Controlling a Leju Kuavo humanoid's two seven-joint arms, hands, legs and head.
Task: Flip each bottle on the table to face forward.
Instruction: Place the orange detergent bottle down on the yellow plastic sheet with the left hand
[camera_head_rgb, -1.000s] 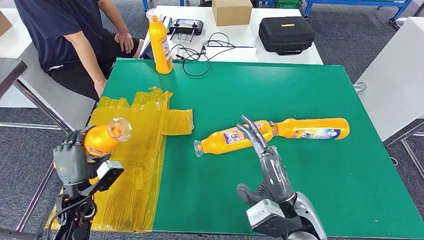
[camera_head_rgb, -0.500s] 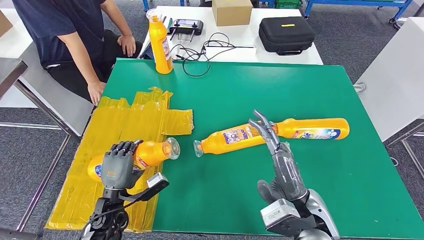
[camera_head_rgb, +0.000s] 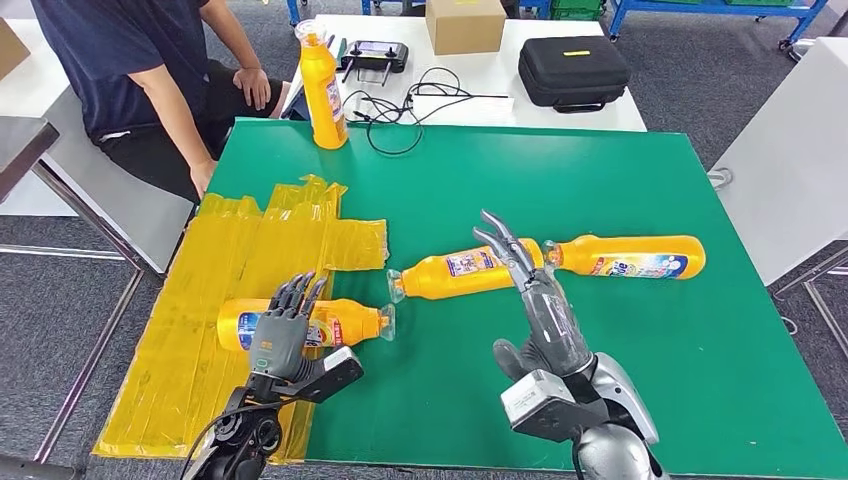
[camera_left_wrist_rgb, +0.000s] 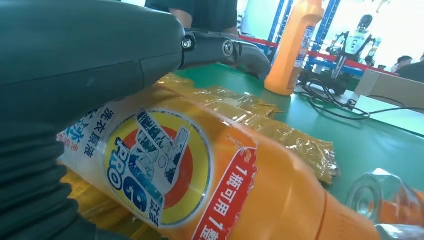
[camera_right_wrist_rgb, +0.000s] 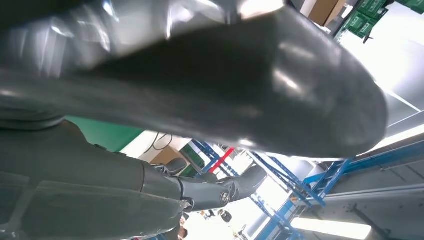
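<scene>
Head view: left hand (camera_head_rgb: 283, 335) sits at lower left, fingers extended over a lying bottle (camera_head_rgb: 340, 322) on the yellow sheet (camera_head_rgb: 240, 260); whether it grips cannot be told. Right hand (camera_head_rgb: 535, 300), lower centre, has fingers straight and apart, holding nothing. Two bottles (camera_head_rgb: 455, 273) (camera_head_rgb: 625, 256) lie at centre; one (camera_head_rgb: 322, 85) stands at upper left.

Left wrist view: labelled bottle (camera_left_wrist_rgb: 200, 185) lies against the hand.

Right wrist view: grey thumb (camera_right_wrist_rgb: 280, 95) and a dark finger (camera_right_wrist_rgb: 220, 190), well apart.
</scene>
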